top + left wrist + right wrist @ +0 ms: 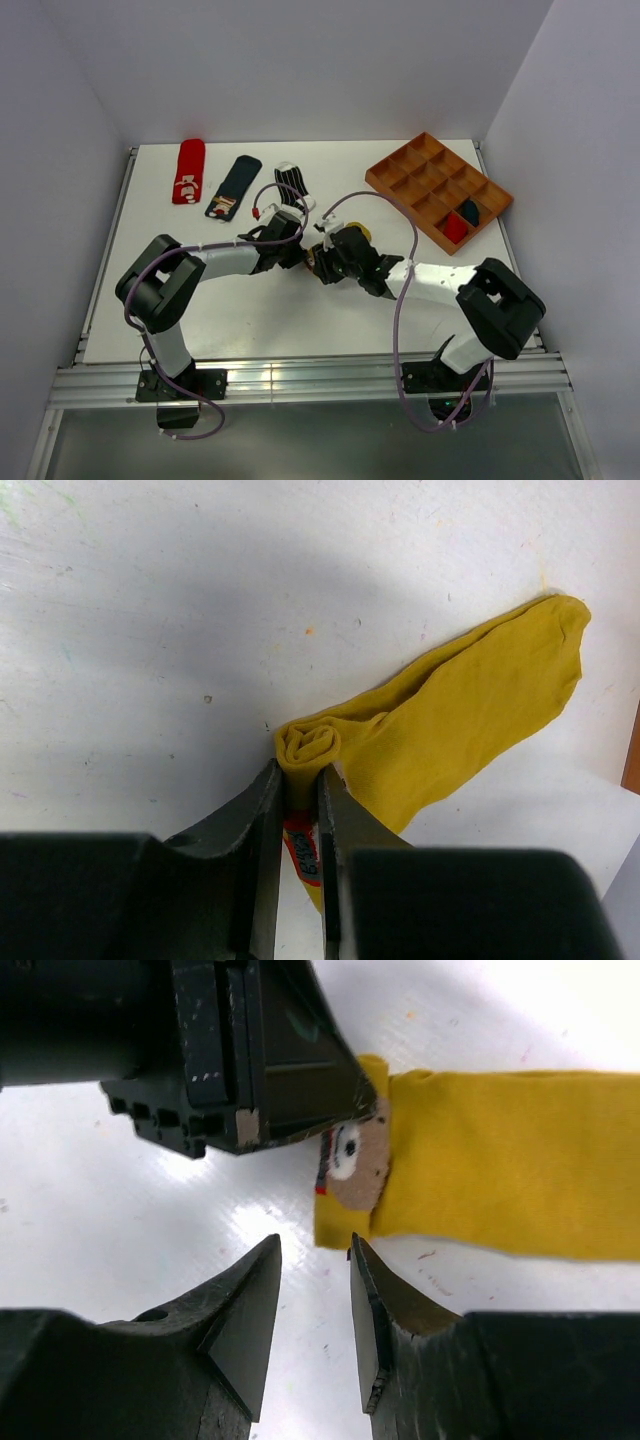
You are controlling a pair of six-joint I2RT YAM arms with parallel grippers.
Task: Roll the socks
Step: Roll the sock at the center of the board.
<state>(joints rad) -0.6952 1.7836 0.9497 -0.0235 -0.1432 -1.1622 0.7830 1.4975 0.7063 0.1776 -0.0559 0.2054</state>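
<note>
Left gripper (300, 778), its arm bent inward to mid-table, clamped on the rolled end of the mustard yellow sock (470, 710); right gripper (314, 1255) opposite, jaws apart, empty.

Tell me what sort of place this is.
Most likely a robot lab test cell: a white table boxed in by plain walls, left arm and right arm bolted to a metal rail at its near edge, socks laid out near a compartmented wooden tray.

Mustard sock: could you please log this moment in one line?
mustard sock: one end rolled | left gripper: shut on roll | right gripper: open, empty
</note>
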